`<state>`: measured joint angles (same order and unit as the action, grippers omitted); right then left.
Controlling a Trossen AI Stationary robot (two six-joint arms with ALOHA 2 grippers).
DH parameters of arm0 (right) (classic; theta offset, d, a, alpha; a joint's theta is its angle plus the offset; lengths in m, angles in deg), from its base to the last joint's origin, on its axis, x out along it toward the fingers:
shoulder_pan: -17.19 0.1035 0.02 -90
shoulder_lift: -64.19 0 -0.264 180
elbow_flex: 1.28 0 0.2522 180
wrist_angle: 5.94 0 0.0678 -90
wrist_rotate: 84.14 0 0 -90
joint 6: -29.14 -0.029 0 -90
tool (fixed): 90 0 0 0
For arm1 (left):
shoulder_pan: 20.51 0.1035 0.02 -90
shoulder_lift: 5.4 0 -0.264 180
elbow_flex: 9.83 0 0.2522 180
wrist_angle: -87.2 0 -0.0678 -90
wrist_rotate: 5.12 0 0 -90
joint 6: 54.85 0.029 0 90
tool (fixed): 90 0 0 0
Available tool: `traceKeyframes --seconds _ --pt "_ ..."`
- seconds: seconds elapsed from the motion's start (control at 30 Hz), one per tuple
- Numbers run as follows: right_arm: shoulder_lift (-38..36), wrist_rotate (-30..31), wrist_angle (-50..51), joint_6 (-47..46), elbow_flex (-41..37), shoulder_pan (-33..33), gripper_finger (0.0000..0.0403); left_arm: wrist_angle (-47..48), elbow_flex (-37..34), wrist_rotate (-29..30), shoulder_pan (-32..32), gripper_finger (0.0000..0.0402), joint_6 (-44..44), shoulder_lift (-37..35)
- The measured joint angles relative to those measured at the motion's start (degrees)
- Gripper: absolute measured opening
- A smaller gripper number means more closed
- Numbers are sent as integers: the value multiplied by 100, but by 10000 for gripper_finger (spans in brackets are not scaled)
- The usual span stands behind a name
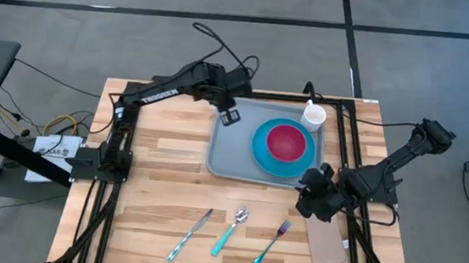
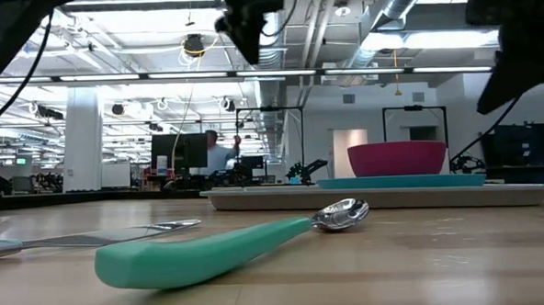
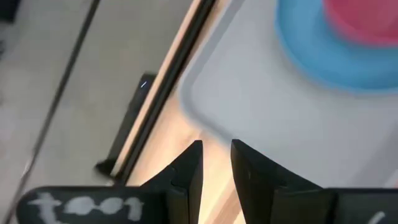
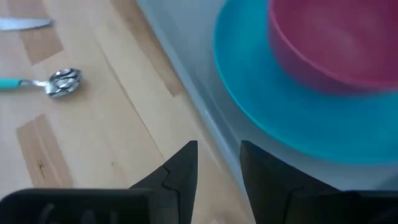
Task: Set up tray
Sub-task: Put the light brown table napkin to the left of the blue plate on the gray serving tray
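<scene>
The grey-blue tray (image 1: 231, 152) lies flat on the table's far middle. On it rests a blue plate (image 1: 260, 151) with a red bowl (image 1: 286, 141) inside, and a white cup (image 1: 313, 117) stands at its far right corner. My left gripper (image 1: 229, 116) hovers above the tray's far left corner (image 3: 205, 99), its fingers a little apart and holding nothing. My right gripper (image 1: 311, 193) hangs above the tray's near right edge (image 4: 193, 93) beside the plate (image 4: 280, 124), also slightly open with nothing between its fingers. The low view shows both grippers raised well above the tray (image 2: 393, 196).
A knife (image 1: 190, 234), a teal-handled spoon (image 1: 232, 228) and a teal-handled fork (image 1: 272, 242) lie in a row near the table's near edge. A tan napkin (image 1: 327, 242) lies to their right. Bare wood stretches between the cutlery and the tray.
</scene>
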<state>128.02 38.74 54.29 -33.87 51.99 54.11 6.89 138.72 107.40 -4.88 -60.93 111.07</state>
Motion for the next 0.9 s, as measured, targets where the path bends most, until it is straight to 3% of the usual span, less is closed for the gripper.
traceKeyframes --seconds 0.2,0.43,0.6,0.73,0.9 --pt "31 1 171 -1640 -171 448 114 406 0 611 -230 72 -177 -293" --pt "31 3 61 -3215 -553 1117 114 388 -2 662 -512 72 -1 -419" --pt "216 34 -499 -3948 -738 1460 114 -129 -58 546 -731 72 556 -407" --pt "683 -231 -879 -4255 -717 1652 114 -930 -269 -273 -852 72 1312 -387" --pt "1252 -594 -769 -4965 -412 1917 114 -1956 -827 -2514 -891 72 2281 -387"
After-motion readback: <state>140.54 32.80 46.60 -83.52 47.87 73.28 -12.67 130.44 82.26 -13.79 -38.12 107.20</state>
